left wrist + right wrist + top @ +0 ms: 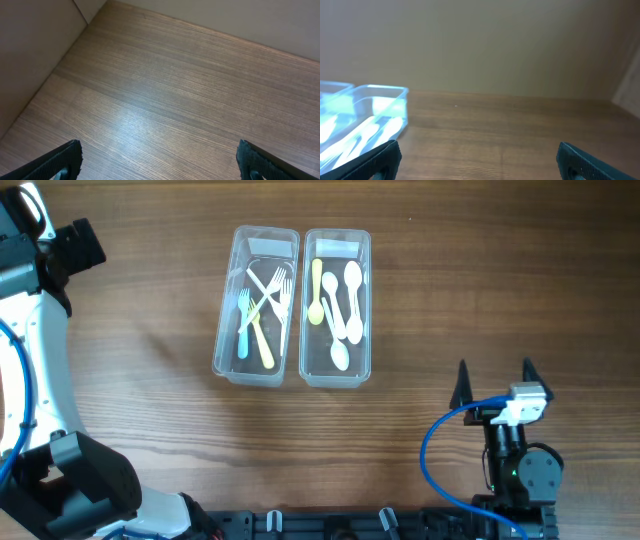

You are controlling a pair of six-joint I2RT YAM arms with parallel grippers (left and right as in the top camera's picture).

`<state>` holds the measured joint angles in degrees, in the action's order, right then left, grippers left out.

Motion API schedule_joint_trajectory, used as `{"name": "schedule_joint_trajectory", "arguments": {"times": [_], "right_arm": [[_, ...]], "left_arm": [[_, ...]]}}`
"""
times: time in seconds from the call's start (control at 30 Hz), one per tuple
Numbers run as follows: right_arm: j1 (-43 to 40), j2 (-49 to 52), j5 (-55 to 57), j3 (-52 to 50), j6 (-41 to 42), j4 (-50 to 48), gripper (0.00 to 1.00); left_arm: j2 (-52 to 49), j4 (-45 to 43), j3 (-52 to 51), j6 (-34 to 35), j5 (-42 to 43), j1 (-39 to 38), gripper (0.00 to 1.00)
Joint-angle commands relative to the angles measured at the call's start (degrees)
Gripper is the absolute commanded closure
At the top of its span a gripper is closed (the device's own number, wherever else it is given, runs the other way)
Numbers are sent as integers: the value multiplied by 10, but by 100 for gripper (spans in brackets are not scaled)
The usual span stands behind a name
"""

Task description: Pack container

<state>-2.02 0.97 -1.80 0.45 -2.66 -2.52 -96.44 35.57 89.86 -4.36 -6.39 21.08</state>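
Note:
Two clear plastic containers stand side by side at the table's middle back. The left container (228, 300) holds several forks, white, blue and yellow. The right container (364, 300) holds several spoons, white and one yellow; it also shows at the left edge of the right wrist view (395, 100). My right gripper (495, 380) (477, 157) is open and empty at the front right, well clear of the containers. My left gripper (159, 160) is open and empty over bare wood; in the overhead view only the left arm (40, 250) shows at the far left.
The wooden table (450, 270) has bare wood around both containers. A blue cable (440, 440) loops beside the right arm's base at the front. A beige wall edge (30, 60) borders the table at the left in the left wrist view.

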Motion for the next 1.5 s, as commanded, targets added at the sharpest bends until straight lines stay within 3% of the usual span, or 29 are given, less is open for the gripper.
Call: {"name": "schedule_joint_trajectory", "arguments": {"times": [0.0, 0.87, 1.0, 1.1, 1.17, 1.23, 1.37, 1.47], "right_arm": [[3, -8, 39, -2, 61, 0, 0], [3, -2, 39, -2, 61, 19, 0], [3, -2, 39, -2, 61, 19, 0], [3, -2, 39, -2, 61, 19, 0], [3, -2, 39, -2, 61, 19, 0], [3, -2, 39, -2, 61, 19, 0], [3, -2, 39, -2, 61, 19, 0], [3, -2, 39, -2, 60, 19, 0]], "left_arm": [[9, -2, 6, 3, -3, 3, 0], [9, -2, 6, 3, -3, 3, 0], [9, 37, 6, 3, -2, 3, 0], [19, 46, 6, 3, 73, -1, 0], [63, 45, 6, 3, 137, -10, 0], [181, 51, 1, 3, 175, -39, 0], [386, 81, -49, 3, 172, -111, 0], [554, 82, -144, 3, 173, -153, 0]]}}
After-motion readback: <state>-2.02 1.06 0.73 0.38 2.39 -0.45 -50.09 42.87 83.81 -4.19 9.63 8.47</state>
